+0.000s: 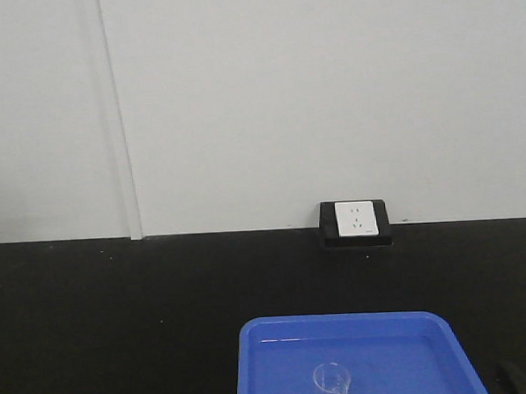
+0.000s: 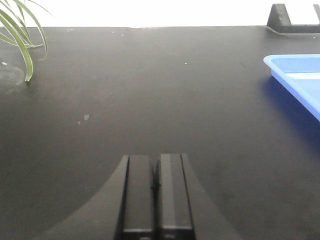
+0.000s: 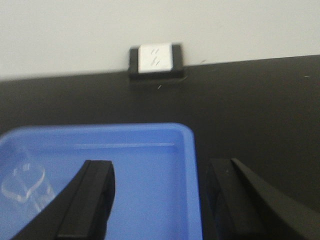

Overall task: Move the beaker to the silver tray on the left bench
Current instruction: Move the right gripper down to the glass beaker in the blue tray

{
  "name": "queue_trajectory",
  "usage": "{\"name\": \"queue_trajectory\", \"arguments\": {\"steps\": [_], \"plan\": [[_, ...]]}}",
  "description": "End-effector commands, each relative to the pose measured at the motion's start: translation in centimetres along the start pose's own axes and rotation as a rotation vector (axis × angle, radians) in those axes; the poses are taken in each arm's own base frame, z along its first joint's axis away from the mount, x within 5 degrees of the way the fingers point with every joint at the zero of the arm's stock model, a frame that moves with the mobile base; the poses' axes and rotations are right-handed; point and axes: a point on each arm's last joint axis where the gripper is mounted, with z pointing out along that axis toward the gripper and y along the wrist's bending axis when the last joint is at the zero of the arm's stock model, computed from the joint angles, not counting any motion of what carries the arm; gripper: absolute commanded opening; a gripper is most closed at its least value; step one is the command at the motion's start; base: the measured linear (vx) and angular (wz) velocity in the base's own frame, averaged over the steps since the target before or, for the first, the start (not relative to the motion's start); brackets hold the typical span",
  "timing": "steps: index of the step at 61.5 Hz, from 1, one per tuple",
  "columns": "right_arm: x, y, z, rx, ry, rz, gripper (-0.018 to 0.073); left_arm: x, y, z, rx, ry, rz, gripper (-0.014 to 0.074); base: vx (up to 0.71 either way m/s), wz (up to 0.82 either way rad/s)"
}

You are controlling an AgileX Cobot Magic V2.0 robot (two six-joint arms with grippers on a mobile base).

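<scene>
1. One plant (image 2: 22,40) is showing at the far left of the left wrist view. A few thin green leaves are hanging over the bench edge there.
2. Two grippers are showing, one in each wrist view. The left gripper (image 2: 156,160) is hovering low over bare worktop with its two black fingers (image 2: 137,190) pressing flat together, and it is gripping nothing.
3. One blue plastic tray (image 1: 263,365) is sitting on the worktop at the bottom of the front view, right of centre.
4. One beaker (image 1: 332,380) is standing inside the blue plastic tray, a little left of the tray's middle and toward its near side. It is appearing clear, with its pouring lip pointing toward the camera. In the right wrist view the beaker (image 3: 22,182) is showing as a blur at the tray's left end.
5. One wall socket (image 1: 355,219), white in a black housing, is sitting where worktop and wall are meeting, behind the tray.
6. The right gripper (image 3: 159,167) is hanging wide open and holding nothing. Its left finger is lying over the tray floor and its right finger over the worktop, with the tray's right rim showing between them. It is sitting well apart from the beaker.
7. The left bench (image 1: 111,328) is spreading matte black across all three views, with small pale specks on it.
8. One plain white wall (image 1: 310,89) is rising behind, with one thin vertical seam (image 1: 118,116) running down it at the left.
</scene>
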Motion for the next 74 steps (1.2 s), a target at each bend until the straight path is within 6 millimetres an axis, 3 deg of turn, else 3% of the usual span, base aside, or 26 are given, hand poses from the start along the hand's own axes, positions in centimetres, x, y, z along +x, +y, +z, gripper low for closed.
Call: {"name": "queue_trajectory", "arguments": {"steps": [1,10,31,48,74], "plan": [[-2.4,1.4,1.8,-0.134,-0.157,-0.171,0.0469,-0.2,0.1,0.1,-0.003,-0.073,-0.005,0.0001,0.00,0.00],[-2.4,3.0,4.8,-0.313,-0.167,-0.203,0.0469,-0.2,0.1,0.1,-0.003,-0.073,-0.005,0.0001,0.00,0.00],[1.6,4.0,11.5,-0.490,0.084,-0.137,0.0501,-0.2,0.1,0.1,-0.003,-0.073,-0.005,0.0001,0.00,0.00],[3.8,5.8,14.0,-0.557,0.132,-0.158,0.0606,-0.2,0.1,0.1,-0.003,-0.073,-0.005,0.0001,0.00,0.00],[4.7,7.4,18.7,-0.572,0.116,-0.158,0.0600,-0.2,0.1,0.1,-0.003,-0.073,-0.005,0.0001,0.00,0.00]]}}
